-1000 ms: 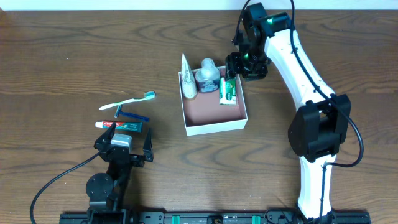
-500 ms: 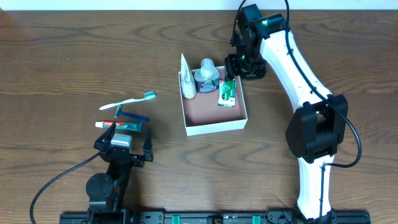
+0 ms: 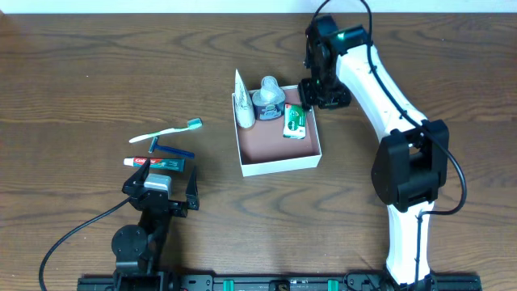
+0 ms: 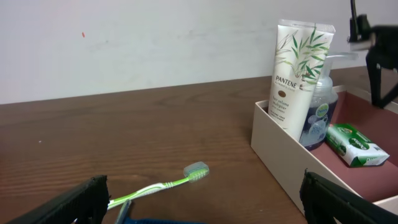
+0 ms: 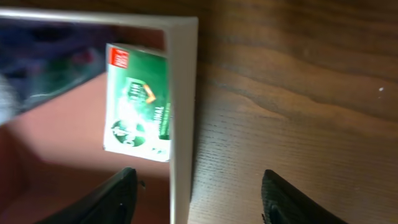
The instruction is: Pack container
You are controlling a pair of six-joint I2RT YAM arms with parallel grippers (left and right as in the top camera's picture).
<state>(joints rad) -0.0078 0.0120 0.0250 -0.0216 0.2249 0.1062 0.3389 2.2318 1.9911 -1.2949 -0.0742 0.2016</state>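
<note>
Currently: white box [image 3: 281, 164] at middle of worktop [image 3: 81, 65]. Inside, along far wall: Pantene tube [image 4: 297, 74], blue bottle [image 4: 320, 115], green soap packet [image 3: 294, 121] at far right. Right fingers [image 5: 117, 196] spread wide astride box's right wall, empty. Left fingers [image 4: 78, 202] likewise wide apart, empty, near left. Toothbrush [image 3: 166, 132], razor [image 3: 174, 150], toothpaste [image 3: 157, 163] on worktop left of box.

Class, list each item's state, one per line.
box, open, partly packed
Pantene tube, upright in box
blue bottle, upright in box
green packet, flat in box
toothbrush, lying on table
razor, on table
toothpaste, on table
left gripper, open, empty
right gripper, open, empty
</note>
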